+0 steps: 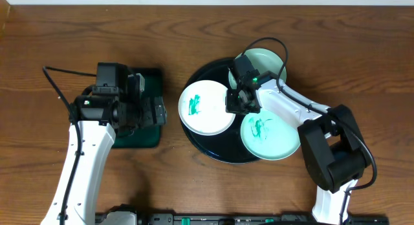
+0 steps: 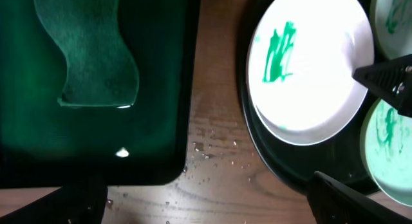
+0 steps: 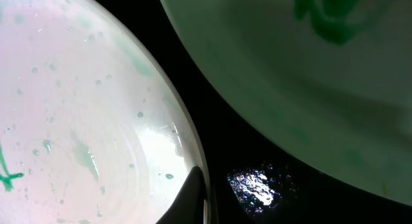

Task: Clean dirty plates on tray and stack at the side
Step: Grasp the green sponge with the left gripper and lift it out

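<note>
Right gripper [image 1: 237, 103] meets the white plate [image 1: 206, 107] at its rim, jaws closed; the rim should seat fully before lifting. Left gripper [image 2: 206, 201] spread, empty, near sponge [image 2: 96, 50].

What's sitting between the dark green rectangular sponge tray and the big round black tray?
Only bare brown wooden table with scattered water droplets, clearest in the left wrist view.
</note>
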Tool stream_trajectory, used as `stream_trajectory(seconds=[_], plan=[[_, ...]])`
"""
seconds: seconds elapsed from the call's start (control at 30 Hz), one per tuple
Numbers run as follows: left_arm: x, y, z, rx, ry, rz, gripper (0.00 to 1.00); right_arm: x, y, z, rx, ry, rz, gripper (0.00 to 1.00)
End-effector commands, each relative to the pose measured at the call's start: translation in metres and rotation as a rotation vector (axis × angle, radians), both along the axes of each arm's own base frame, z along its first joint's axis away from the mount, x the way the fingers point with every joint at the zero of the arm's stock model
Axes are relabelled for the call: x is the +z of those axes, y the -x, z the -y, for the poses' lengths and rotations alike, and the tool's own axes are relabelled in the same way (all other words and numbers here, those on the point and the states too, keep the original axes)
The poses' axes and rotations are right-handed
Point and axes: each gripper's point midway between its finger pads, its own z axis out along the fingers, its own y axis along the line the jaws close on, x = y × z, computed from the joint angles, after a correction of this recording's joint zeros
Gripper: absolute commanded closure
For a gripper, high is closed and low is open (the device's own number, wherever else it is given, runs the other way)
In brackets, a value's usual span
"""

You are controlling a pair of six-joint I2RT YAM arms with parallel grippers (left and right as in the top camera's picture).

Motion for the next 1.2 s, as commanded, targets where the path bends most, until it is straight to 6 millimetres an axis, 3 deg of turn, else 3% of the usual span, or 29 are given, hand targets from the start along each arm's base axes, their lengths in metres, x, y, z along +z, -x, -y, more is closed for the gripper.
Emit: stream_trajectory(seconds=[0.0,0.03,0.1,0.23,0.33,0.63,0.83,1.17], plan=[[0.008,-0.007,0.001,0.006,0.013,0.032,0.01,-0.015,0.007,0.005,0.010,0.051,-0.028,0.99],[0.009,-0.009,0.001,0.006,0.013,0.040,0.00,-0.015,0.007,0.005,0.010,0.051,-0.028,0.99],[0.009,-0.014,-0.006,0.025,-0.024,0.056,0.12,-0.015,0.007,0.005,0.011,0.052,-0.028,0.99],[0.001,-0.029,-0.044,0.210,-0.192,0.070,0.12,-0.015,0.007,0.005,0.011,0.052,-0.028,0.99],[-0.009,-0.042,-0.054,0.232,-0.247,0.071,0.12,-0.015,0.007,0.004,0.019,0.050,-0.027,0.99],[-0.080,-0.061,-0.075,0.266,-0.295,-0.090,0.27,-0.015,0.010,0.006,0.036,0.058,-0.033,0.99],[-0.110,-0.062,-0.096,0.320,-0.283,-0.160,0.33,-0.015,0.009,0.006,0.036,0.058,-0.033,0.99],[-0.122,-0.078,-0.084,0.244,-0.174,-0.125,0.36,-0.015,0.009,0.005,0.036,0.056,-0.030,0.99]])
